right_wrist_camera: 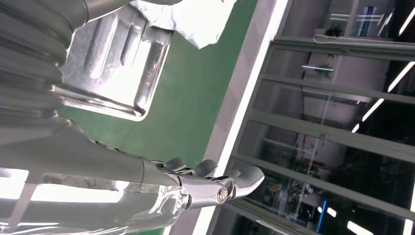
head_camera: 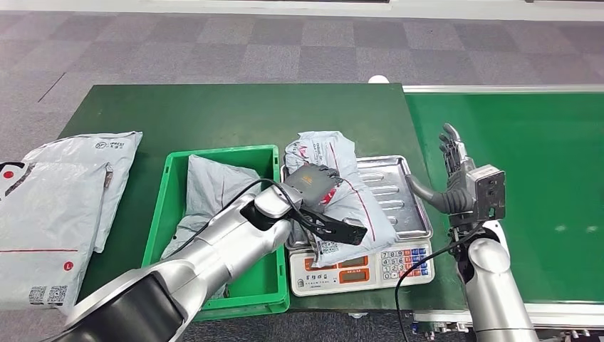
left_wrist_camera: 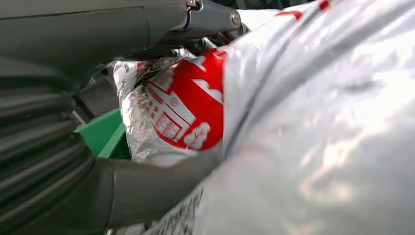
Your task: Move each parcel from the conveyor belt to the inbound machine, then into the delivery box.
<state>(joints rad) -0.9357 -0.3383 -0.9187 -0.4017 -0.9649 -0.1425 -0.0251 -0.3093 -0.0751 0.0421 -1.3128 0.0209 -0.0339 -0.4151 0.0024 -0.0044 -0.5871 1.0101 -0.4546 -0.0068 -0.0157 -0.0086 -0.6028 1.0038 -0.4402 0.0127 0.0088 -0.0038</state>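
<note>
Parcel point(head_camera: 335, 192) is a soft poly mailer bag: limp, crinkly, slick film, probably light, so it sags and can slip. Best taken by bunching a fold near the middle or an edge, not flat-pinching the surface. Grey-white plastic, red printed logo and red lines, a label near the lower end. It lies on the steel tray point(head_camera: 399, 192) of the weighing scale point(head_camera: 363, 267), just beside the green crate point(head_camera: 160, 214). Left hand point(head_camera: 317, 189) rests on top of it, fingers curled over the film; real grip, cannot tell. Right hand point(head_camera: 454, 153) is raised over the conveyor belt point(head_camera: 541, 164), fingers extended, holding nothing.
</note>
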